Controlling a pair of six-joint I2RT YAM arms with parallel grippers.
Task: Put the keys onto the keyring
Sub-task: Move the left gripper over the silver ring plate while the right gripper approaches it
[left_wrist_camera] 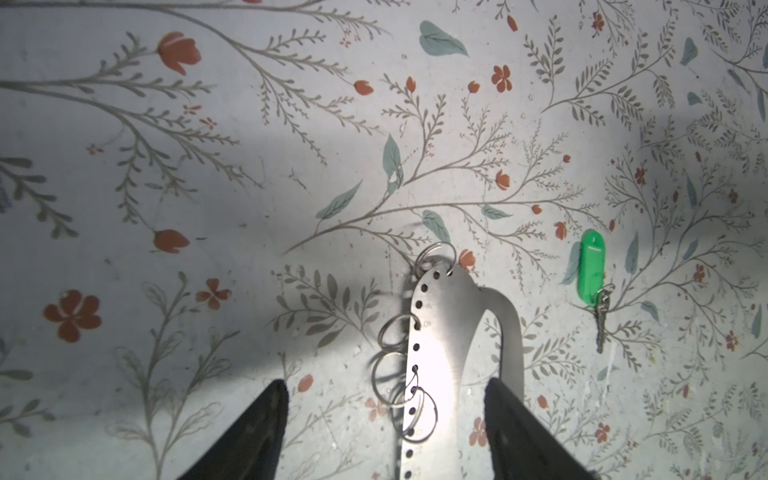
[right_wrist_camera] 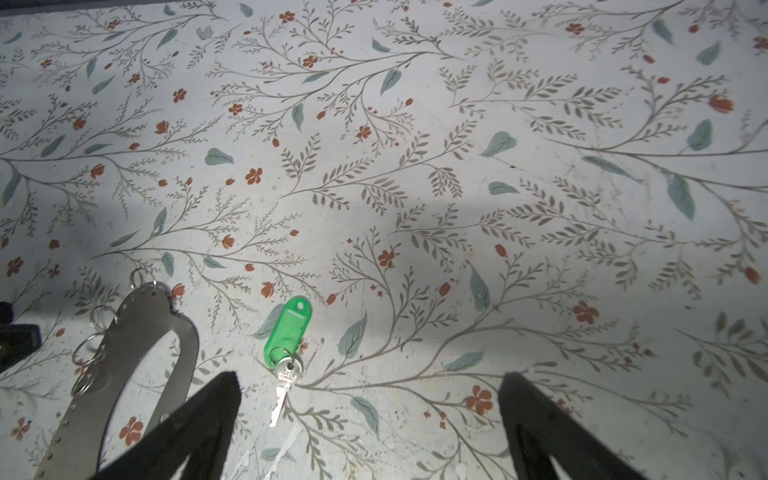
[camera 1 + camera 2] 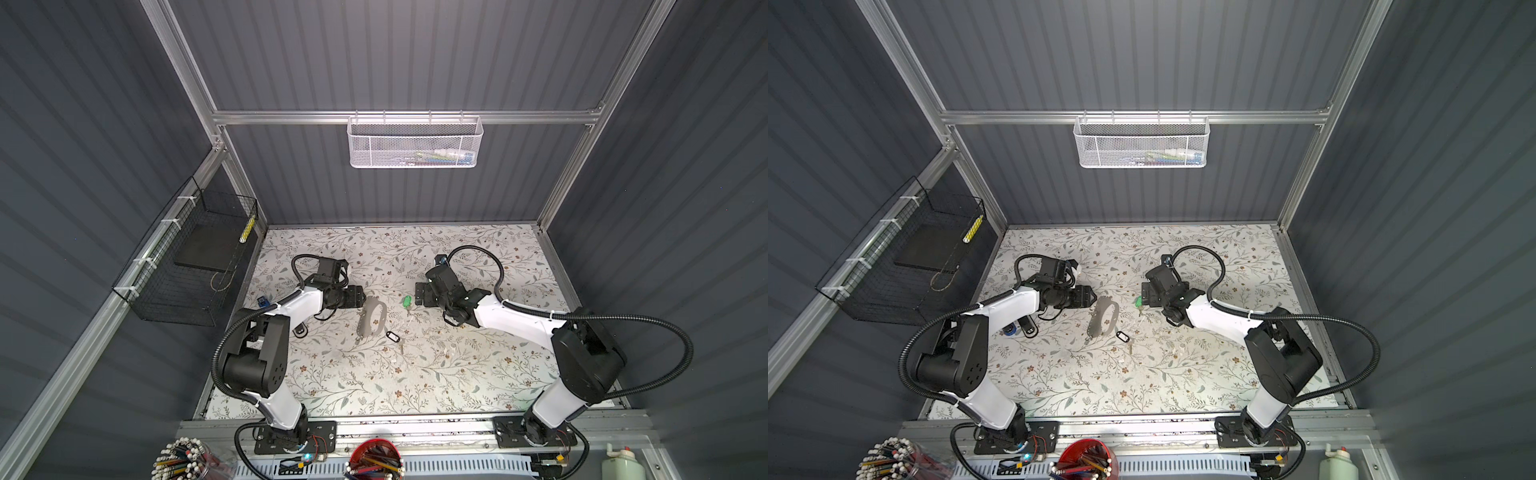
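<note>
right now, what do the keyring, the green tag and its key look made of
Keyring: probably thin sheet metal, grey and smooth; it glares under the light and has punched holes.
Green tag: likely plastic, glossy and slightly see-through, with rounded edges.
Key: silvery metal, shiny, catching the light.

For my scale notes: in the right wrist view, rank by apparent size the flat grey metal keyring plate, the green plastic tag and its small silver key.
1. Flat grey metal keyring plate, partly out of frame.
2. Green plastic tag.
3. Small silver key: nearly the tag's length, but slimmer.
</note>
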